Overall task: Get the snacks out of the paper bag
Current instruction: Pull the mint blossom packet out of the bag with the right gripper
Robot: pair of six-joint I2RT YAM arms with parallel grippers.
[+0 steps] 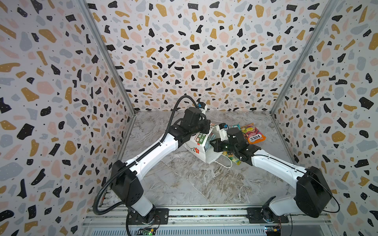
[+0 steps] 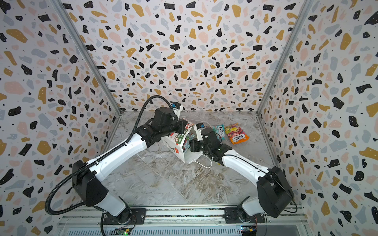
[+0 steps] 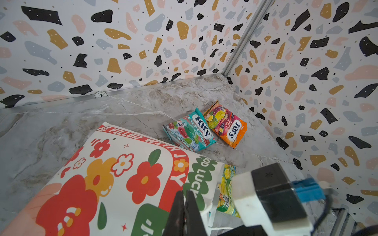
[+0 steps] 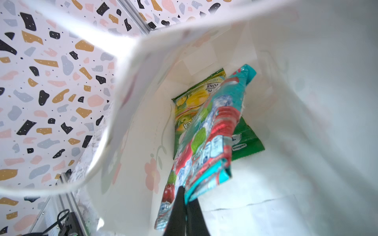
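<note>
The paper bag (image 1: pixel 197 148) (image 2: pixel 176 148) (image 3: pixel 122 173) lies on its side mid-table, mouth toward the right arm. My left gripper (image 3: pixel 185 197) is shut on the bag's rim. My right gripper (image 4: pixel 185 193) reaches inside the bag (image 4: pixel 306 122), shut on a teal-red snack packet (image 4: pixel 206 143). Deeper inside lie a green-yellow packet (image 4: pixel 194 106) and a green one (image 4: pixel 245 141). On the table outside the bag are an orange packet (image 1: pixel 252 133) (image 3: pixel 227 124), a teal one (image 2: pixel 218 129) (image 3: pixel 190 130) and a green-yellow one (image 1: pixel 233 158) (image 3: pixel 227 190) under the right arm.
Terrazzo-patterned walls close in the marble table at the back and both sides. The packets on the table lie near the right wall (image 1: pixel 306 122). A white cord handle (image 1: pixel 224 164) trails from the bag's mouth. An aluminium rail (image 1: pixel 204 212) runs along the front.
</note>
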